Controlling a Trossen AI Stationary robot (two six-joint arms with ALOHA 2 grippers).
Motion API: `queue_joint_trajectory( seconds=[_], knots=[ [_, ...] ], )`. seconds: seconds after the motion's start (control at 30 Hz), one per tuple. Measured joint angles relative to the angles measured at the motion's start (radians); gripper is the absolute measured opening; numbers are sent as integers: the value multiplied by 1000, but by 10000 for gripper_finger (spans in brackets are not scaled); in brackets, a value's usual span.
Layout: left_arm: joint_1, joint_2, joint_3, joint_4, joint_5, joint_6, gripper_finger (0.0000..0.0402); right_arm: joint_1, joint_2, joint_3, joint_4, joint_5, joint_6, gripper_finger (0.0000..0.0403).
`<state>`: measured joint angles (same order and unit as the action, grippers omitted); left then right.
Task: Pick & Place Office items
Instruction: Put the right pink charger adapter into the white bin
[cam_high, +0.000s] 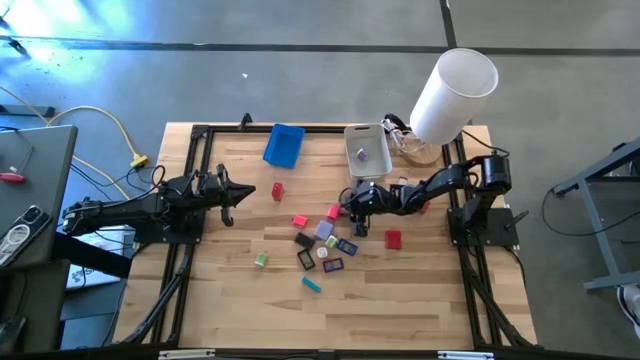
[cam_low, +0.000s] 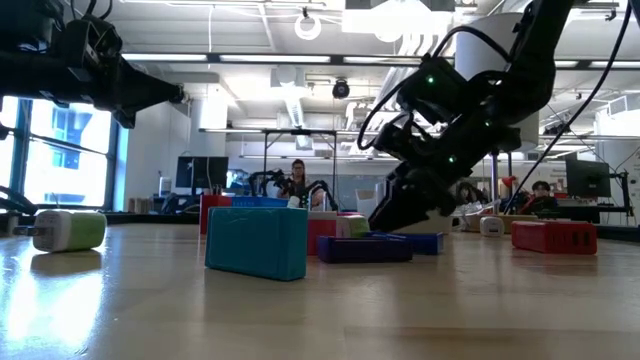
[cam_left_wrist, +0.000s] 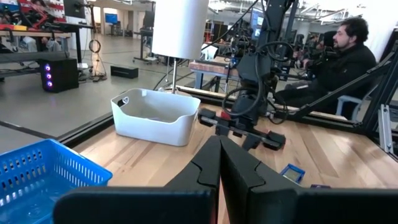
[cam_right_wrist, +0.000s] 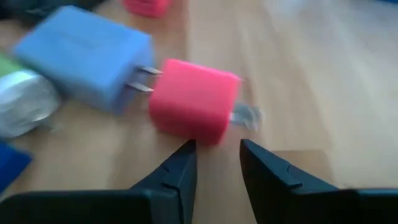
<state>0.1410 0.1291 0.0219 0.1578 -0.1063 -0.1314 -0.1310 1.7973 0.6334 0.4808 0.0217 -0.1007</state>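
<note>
Several small office items lie scattered mid-table. Among them are a pink plug block (cam_right_wrist: 194, 99) (cam_high: 333, 212), a lavender-blue plug block (cam_right_wrist: 87, 59) and a green-and-white roll (cam_right_wrist: 18, 99). A teal block (cam_low: 257, 242) and a red block (cam_high: 393, 238) lie there too. My right gripper (cam_right_wrist: 214, 152) (cam_high: 353, 210) slants down just short of the pink block. A narrow gap shows between its fingers, and nothing sits in the gap. My left gripper (cam_left_wrist: 219, 158) (cam_high: 245, 190) hangs level at the table's left, shut and empty. My right gripper's fingertips (cam_right_wrist: 185, 152) stand right at the pink block's near lower edge (cam_right_wrist: 186, 134), coming slanting down from the table's right. I cannot tell whether they touch it. The block lies flat on the table, beyond the fingertips and not between them.
A blue tray (cam_high: 284, 145) and a translucent white bin (cam_high: 367, 148) stand at the far edge. A tall white cylinder (cam_high: 455, 95) rises at the far right. Bare wood lies toward the near edge. People sit in the room beyond the table.
</note>
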Motion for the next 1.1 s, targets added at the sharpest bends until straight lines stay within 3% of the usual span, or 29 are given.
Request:
queue_joint_trajectory(
  seconds=[0.13,0.43,0.57,0.73,1.1],
  knots=[
    [0,0,0,0,0,0,2,1,0,0,0,20,49,137],
    [0,0,0,-1,0,0,2,47,0,0,0,125,46,256],
    [0,0,0,-1,0,0,2,97,-10,0,-3,186,-20,291],
    [0,0,0,-21,1,-38,2,170,-32,-1,-3,296,-29,303],
    [0,6,0,-46,1,-61,2,122,-43,58,-2,233,26,303]
  ],
)
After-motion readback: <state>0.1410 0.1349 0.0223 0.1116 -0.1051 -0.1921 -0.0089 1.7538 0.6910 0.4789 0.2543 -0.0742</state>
